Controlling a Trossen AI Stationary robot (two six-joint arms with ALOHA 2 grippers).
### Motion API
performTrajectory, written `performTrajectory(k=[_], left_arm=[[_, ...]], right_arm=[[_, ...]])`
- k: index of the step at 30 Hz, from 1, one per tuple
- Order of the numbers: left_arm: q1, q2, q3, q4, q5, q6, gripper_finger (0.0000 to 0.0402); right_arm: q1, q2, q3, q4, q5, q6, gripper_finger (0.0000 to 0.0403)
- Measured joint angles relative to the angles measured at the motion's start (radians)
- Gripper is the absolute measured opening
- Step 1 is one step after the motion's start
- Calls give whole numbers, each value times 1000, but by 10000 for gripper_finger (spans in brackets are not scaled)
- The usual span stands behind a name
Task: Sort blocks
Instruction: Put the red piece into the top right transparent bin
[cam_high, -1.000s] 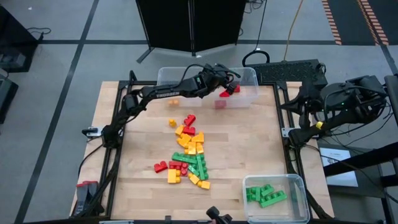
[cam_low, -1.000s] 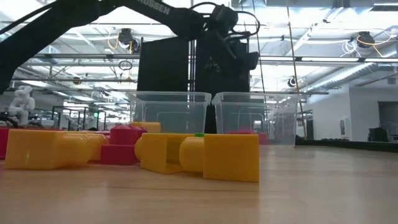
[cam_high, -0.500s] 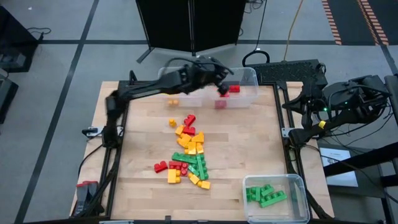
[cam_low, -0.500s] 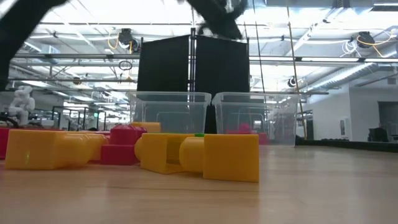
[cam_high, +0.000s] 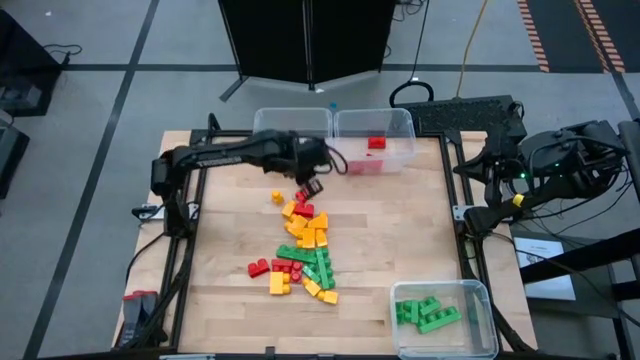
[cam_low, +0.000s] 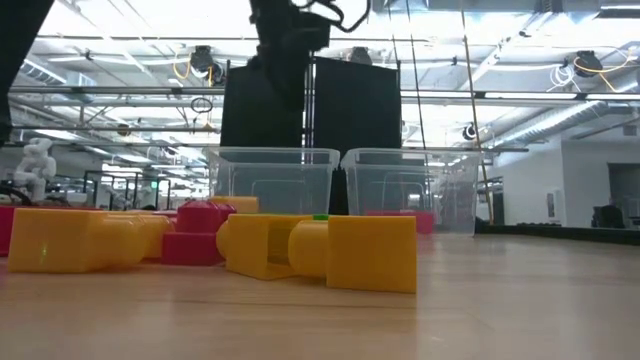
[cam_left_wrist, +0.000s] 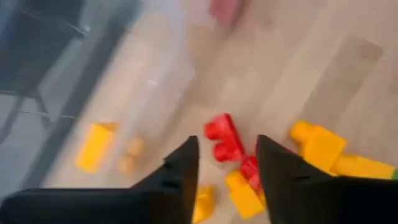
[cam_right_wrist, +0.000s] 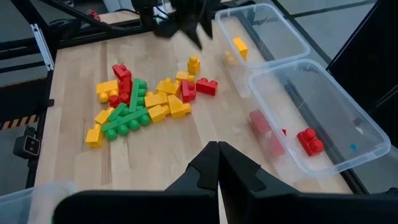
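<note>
Since a second ago I've swung the left arm back from the red-block bin at the upper centre of the high view, so the left gripper now hangs over the top end of the pile of blocks in the middle of the table, its fingers parted and empty. In the left wrist view they frame a red block that lies just beside a yellow block. The red bin holds a few red pieces; the bin left of it holds a yellow one; the bin in the lower right corner holds the green ones. The right gripper is parked off the table's right side, its fingers pressed together with nothing between them. I judge I'm lining up for the next red pick, with most of the heap still to sort. My worry is crowding: the red piece touches its neighbours, so a slightly off descent could clamp a yellow along with it, or shove the cluster sideways and leave the target tilted. A shallow grip on those studs could also let it slip on the carry to the bin, and a low swing might clip the bin wall.
</note>
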Motion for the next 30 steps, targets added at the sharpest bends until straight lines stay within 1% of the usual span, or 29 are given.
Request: performTrajectory(k=[4,6,8,11,14,20,30], left_arm=[[-17,3,-174,98,5,-80,207],[-19,3,-263,176,4,-137,245],[-19,3,-334,247,4,-166,274],[-19,3,-414,345,4,-210,301],[-14,3,-457,391,4,-262,309],[-13,9,-495,456,1,-326,311],[-8,159,-491,507,19,-345,311]], right_arm=[[0,0,0,8,0,-1,2],[0,0,0,12,0,0,2],[0,0,0,12,0,2,2],[0,0,0,12,0,2,2],[0,0,0,12,0,2,2],[0,0,0,12,0,2,2],[0,0,0,27,0,2,2]])
